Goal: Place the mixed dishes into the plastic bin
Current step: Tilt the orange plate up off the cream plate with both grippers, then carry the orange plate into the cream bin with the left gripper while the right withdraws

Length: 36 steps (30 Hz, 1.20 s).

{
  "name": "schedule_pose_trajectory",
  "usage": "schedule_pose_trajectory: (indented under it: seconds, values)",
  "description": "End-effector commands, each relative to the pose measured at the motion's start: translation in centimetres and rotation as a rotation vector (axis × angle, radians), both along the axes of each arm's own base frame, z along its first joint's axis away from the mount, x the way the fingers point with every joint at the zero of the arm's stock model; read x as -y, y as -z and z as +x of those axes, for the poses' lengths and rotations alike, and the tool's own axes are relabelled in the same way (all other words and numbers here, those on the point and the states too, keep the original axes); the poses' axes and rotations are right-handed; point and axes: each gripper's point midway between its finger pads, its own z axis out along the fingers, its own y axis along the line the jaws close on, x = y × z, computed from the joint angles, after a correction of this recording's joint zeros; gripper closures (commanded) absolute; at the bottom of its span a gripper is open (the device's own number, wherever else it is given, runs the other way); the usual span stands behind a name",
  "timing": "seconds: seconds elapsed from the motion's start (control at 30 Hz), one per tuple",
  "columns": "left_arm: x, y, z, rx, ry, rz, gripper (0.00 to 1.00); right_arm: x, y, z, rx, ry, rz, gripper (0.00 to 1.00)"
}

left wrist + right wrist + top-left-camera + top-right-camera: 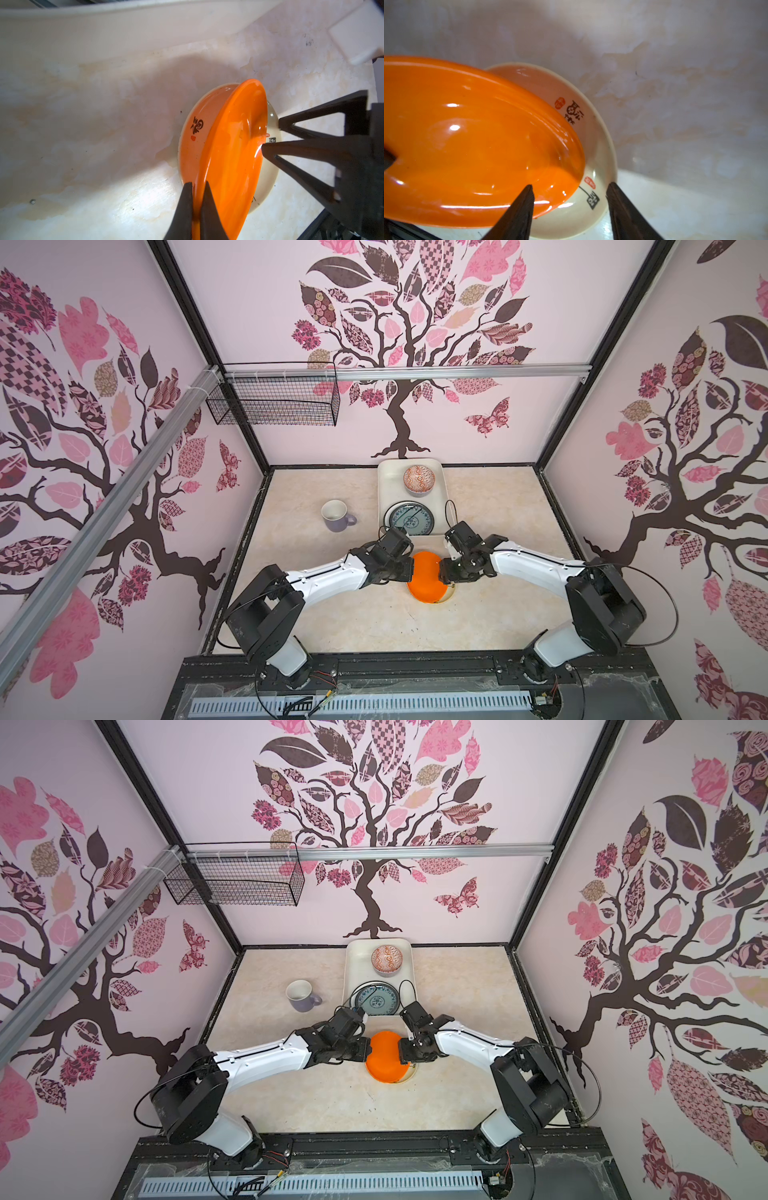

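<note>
White-shelled and black-jointed, the left arm (324, 576) and right arm (532, 564) reach inward from the front rail. Their forearms slope toward each other and meet just in front of the plastic bin (384, 489).

The left gripper (197, 184) is clamped on the rim of the orange plate (232, 155), one finger on each face, and holds it tilted up on edge. The right gripper (570, 185) stands released, its black tapered fingers well apart. One tip is right at the orange plate's far edge, though I cannot tell whether it touches.

Under the orange plate a cream lettered plate (600, 155) lies flat on the table (332, 614), with black characters and small red seals on its sloping rim. The orange plate is glossy and plain and throws bright highlights. The table has a pale, marble-like veining.

The bin is smooth cream plastic with rounded corners. It holds the orange-patterned bowl (419, 480) at its far end and a dark-rimmed patterned plate (409, 519) at its near end. The lavender mug (336, 515) stands upright on the table to the left of the bin, apart from it.
</note>
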Motion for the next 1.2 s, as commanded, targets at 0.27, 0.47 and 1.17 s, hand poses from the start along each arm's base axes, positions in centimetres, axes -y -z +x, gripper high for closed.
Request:
schedule_pose_trajectory:
  seconds: [0.27,0.47,1.17]
  values:
    - [-1.0,-8.3,1.5,0.123,0.006,-0.012,0.99,0.6,-6.9,1.2,0.171,0.014,0.025,0.34]
    - [-2.7,-12.8,5.6,0.173,-0.073,-0.095,0.96,1.3,-9.1,1.5,0.239,0.028,0.027,0.33]
    - [-4.4,-7.1,20.7,0.012,-0.286,-0.232,0.95,4.1,-9.4,3.1,0.287,0.101,0.071,0.29]
